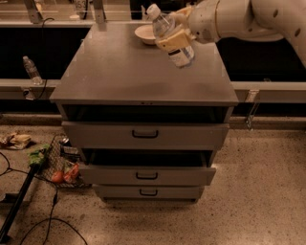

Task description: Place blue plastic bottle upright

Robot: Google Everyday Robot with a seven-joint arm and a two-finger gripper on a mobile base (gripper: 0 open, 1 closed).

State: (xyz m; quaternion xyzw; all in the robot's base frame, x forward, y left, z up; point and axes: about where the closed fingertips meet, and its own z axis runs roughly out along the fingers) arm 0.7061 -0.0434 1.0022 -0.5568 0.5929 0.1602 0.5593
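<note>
gripper (175, 39): positioned above the right rear part of the tabletop (124, 72), at the end of my arm (239, 16), which enters from the upper right of the view.
fingers (168, 44): clamped across the middle of the bottle (163, 24).
bottle position: held in the air, clear of the tabletop and touching nothing but my fingers.
bottle attitude: tilted, with the white cap (153, 9) pointing up and left, the base down and right, and the label (183, 56) below my fingers.
bowl (143, 34): resting on the tabletop at the rear, just behind the bottle in this view.
drawers (145, 135): three below the tabletop, the top two partly pulled out.
small bottle (31, 69): standing on the ledge (19, 86) at the left of the view, well apart from my gripper.
floor, left side: clutter (57, 165) and a cable (48, 222).
</note>
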